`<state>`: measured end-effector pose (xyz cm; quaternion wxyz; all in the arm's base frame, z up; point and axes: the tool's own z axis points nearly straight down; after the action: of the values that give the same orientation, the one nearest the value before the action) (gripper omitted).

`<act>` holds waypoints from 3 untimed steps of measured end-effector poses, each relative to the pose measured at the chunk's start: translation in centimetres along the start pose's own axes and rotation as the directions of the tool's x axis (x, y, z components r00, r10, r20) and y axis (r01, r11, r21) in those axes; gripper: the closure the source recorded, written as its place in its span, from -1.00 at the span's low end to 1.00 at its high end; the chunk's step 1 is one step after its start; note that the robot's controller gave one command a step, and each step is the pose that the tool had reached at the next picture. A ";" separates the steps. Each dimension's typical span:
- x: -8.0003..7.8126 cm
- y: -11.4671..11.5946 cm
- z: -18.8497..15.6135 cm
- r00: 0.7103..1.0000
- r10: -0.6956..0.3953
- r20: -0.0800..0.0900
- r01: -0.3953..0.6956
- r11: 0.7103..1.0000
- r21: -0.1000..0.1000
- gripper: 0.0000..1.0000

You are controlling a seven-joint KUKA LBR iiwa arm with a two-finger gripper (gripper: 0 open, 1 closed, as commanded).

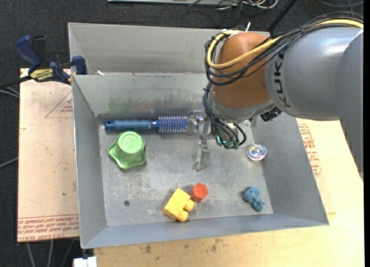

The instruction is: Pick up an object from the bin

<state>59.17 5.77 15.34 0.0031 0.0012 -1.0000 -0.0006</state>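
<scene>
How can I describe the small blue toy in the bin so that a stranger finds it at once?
Look at the grey bin, at the near right corner of its floor. A small blue toy lies there alone, right of the yellow block. The other blue thing, a long brush by the back wall, is far bigger; the toy is tiny and lumpy.

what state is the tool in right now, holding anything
Tool: open or shut cannot be told; it hangs beside the bristle end of the blue long-handled brush.
</scene>
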 end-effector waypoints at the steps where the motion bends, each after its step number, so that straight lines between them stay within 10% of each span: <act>1: 8.4 0.6 8.4 0.998 0.065 -0.008 -0.065 0.998 0.001 -1.00; 3: 10.6 16.0 8.3 1.000 0.021 0.017 -0.021 1.000 -0.005 -1.00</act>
<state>48.52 21.76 7.17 -0.0054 -0.0091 -0.9999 -0.0028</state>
